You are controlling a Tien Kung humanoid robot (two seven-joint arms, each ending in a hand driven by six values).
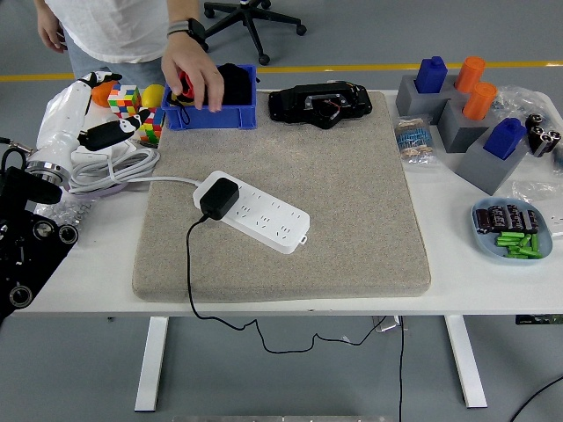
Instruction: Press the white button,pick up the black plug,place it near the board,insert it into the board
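Black plug [217, 199]: seated in the left end of the white power strip [253, 212], its cable trailing off the near edge of the grey mat [352, 220] and down under the table.
Power strip: laid at a slant on the left half of the mat, with a white lead running off its left end toward the coil of white cable [110, 167].
White button: nothing that can be picked out as a button is made out on the strip — too small to tell.
Left hand [84, 110]: held up at the table's far left corner, well apart from the strip; nothing is grasped, the white fingers are loosely extended and the dark-tipped finger [110, 134] is pointed toward the coloured cubes [132, 110].
Right hand: not seen anywhere in the view.
Person's hand [195, 75]: held in the air over the blue bin [211, 110] at the far side; the strip is not touched.
Step in hand: judged to be the last one — insertion appears done, since the plug sits flush in the socket and is released.
Next move: little is called for beyond keeping the arm clear of the cable; if the seating is doubted, a downward press on the plug's top would be needed.
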